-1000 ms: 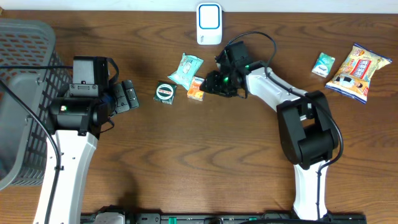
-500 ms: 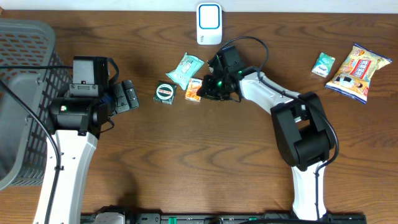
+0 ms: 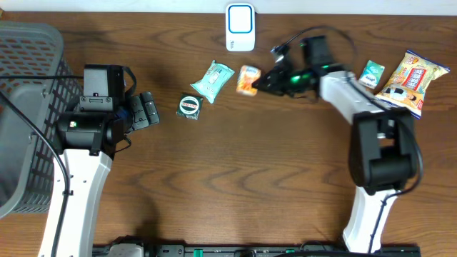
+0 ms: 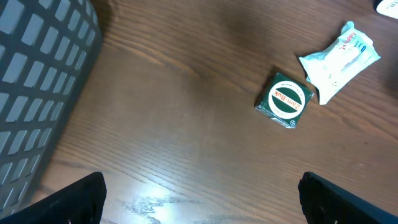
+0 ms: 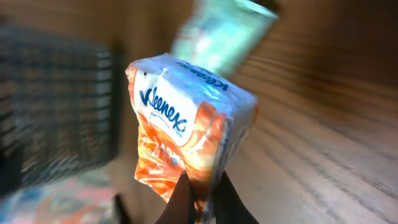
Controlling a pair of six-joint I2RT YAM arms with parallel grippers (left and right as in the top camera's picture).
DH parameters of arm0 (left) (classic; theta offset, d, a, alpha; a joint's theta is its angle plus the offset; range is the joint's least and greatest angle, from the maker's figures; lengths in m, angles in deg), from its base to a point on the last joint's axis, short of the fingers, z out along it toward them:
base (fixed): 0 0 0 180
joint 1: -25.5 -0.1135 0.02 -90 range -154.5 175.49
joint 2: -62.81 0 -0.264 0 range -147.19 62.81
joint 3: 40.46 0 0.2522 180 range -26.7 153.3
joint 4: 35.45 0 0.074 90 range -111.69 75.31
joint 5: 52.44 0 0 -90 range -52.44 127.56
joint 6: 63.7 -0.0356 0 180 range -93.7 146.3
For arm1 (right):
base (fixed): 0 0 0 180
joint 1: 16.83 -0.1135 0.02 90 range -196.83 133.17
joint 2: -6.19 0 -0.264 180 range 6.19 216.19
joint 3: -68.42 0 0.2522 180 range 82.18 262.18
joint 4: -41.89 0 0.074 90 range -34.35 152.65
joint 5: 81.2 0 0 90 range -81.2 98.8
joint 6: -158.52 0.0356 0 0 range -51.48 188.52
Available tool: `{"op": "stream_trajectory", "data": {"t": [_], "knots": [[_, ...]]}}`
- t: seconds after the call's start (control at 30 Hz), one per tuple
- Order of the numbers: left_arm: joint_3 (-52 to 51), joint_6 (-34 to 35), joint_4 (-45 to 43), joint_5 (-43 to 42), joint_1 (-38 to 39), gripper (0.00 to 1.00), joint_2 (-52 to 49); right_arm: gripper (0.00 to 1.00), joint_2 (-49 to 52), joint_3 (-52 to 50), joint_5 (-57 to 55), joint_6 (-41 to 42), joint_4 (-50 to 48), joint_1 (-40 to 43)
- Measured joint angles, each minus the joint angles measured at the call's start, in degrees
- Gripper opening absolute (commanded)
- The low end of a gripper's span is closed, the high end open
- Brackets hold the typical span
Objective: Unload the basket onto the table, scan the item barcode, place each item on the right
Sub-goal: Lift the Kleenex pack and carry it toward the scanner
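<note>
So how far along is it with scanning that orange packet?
Pickup looks done: the right gripper is shut on the orange-and-white plastic Kleenex tissue pack. In hand: the pack is held near the white box-shaped scanner. Remaining: showing its barcode to the scanner.

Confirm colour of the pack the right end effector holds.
Orange and white pack, blue Kleenex lettering; right wrist view shows it best.

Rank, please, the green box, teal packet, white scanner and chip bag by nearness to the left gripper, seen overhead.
1. Green box, beside the left gripper.
2. Teal packet, further right.
3. White scanner, table's far edge.
4. Chip bag, far right.
</note>
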Motion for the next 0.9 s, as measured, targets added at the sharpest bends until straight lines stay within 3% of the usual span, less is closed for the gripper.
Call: {"op": "stream_trajectory", "data": {"t": [0.27,0.5,0.73,0.9], "knots": [[0.00,0.00,0.00,0.00,0.00,0.98,0.00,0.01,-1.86,-0.04,21.51,-13.79,-0.87,5.25],[0.00,0.02,0.04,0.00,0.00,0.98,0.00,0.01,-1.86,-0.15,28.96,-19.61,-8.57,6.45],[0.00,0.00,-0.04,0.00,0.00,0.98,0.00,0.01,-1.86,-0.31,30.64,-13.16,-25.94,6.58],[0.00,0.00,0.00,0.00,0.02,0.98,0.00,0.01,-1.86,-0.31,30.97,-7.74,-28.76,6.58]]}}
